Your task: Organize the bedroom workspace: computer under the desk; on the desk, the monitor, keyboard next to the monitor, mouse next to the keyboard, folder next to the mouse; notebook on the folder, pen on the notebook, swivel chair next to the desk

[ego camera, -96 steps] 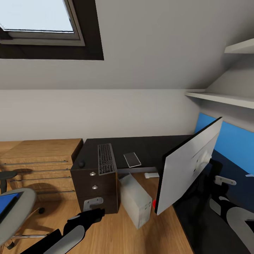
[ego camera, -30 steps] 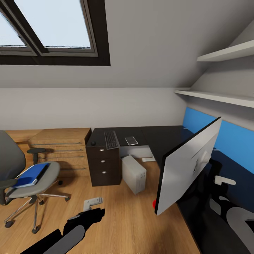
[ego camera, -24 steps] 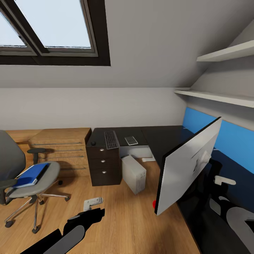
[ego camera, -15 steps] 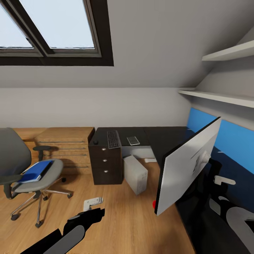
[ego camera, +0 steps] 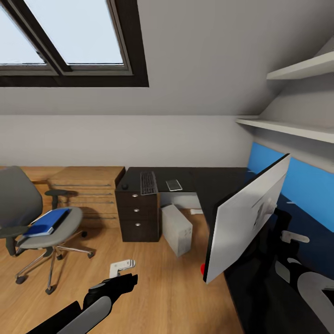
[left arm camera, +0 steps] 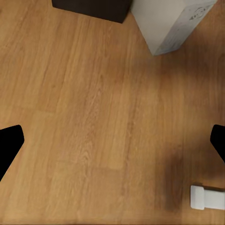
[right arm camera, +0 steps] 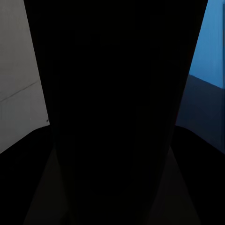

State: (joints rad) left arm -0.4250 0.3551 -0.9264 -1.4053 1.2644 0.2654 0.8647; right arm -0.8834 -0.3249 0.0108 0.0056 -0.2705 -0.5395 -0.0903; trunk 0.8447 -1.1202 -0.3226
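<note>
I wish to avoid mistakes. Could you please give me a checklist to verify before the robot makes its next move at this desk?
1. Keyboard on the desk: ok.
2. Folder on the desk: not ok, it lies on the swivel chair seat.
3. Computer under the desk: only partly, it stands at the desk's edge.
4. Monitor upright: not ok, tilted.
5. Left hand free: ok, open above the floor.
</note>
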